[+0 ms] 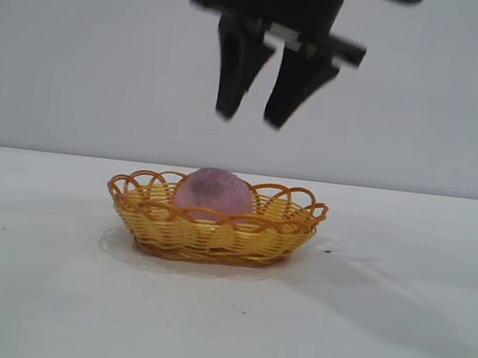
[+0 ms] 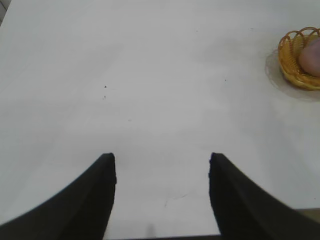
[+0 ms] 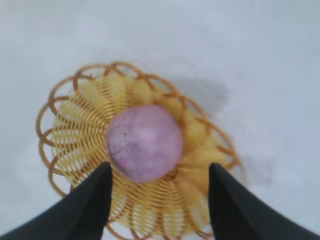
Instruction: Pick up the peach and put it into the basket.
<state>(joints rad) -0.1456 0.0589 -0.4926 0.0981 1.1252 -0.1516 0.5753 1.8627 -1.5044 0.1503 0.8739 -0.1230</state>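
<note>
The pink-mauve peach (image 1: 212, 192) lies inside the yellow wicker basket (image 1: 215, 235) at the middle of the table. My right gripper (image 1: 250, 118) hangs open and empty in the air straight above the basket, well clear of the peach. In the right wrist view the peach (image 3: 144, 142) sits at the middle of the basket (image 3: 80, 135), beyond the spread fingers of the right gripper (image 3: 159, 167). My left gripper (image 2: 161, 159) is open and empty over bare table, far from the basket (image 2: 291, 60), where the peach (image 2: 311, 56) shows at the frame's edge.
The white table (image 1: 396, 318) spreads wide around the basket. A small dark speck (image 1: 327, 250) lies right of the basket. A plain grey wall stands behind.
</note>
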